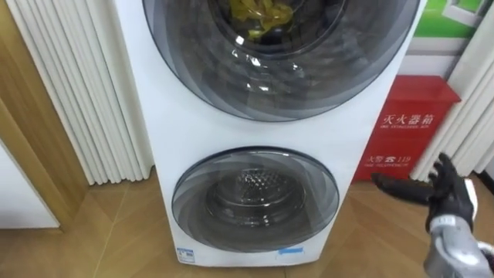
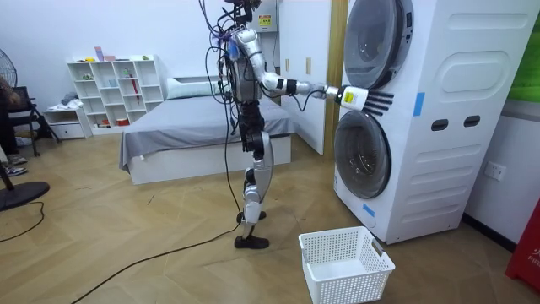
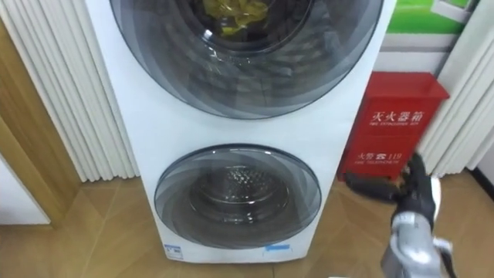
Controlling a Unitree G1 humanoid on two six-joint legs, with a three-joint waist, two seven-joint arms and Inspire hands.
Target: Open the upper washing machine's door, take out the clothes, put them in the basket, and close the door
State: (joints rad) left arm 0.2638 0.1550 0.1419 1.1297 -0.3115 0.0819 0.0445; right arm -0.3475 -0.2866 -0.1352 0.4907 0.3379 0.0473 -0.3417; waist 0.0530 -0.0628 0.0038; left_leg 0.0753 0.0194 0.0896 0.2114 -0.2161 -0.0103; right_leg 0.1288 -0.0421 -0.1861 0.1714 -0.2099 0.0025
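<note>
A white stacked washing machine stands right in front of me. Yellow clothes lie behind the glass of its upper round door, which looks closed. The lower round door is closed too, and its drum is bare. My right hand hangs at the lower right, open with straight fingers, apart from the machine and holding nothing. In the room view I stand upright facing the machine, and that right hand reaches out to its front between the two doors.
A red cabinet stands on the floor to the machine's right. White curtain folds hang to its left. A white laundry basket sits on the wooden floor by the machine. A bed lies behind me.
</note>
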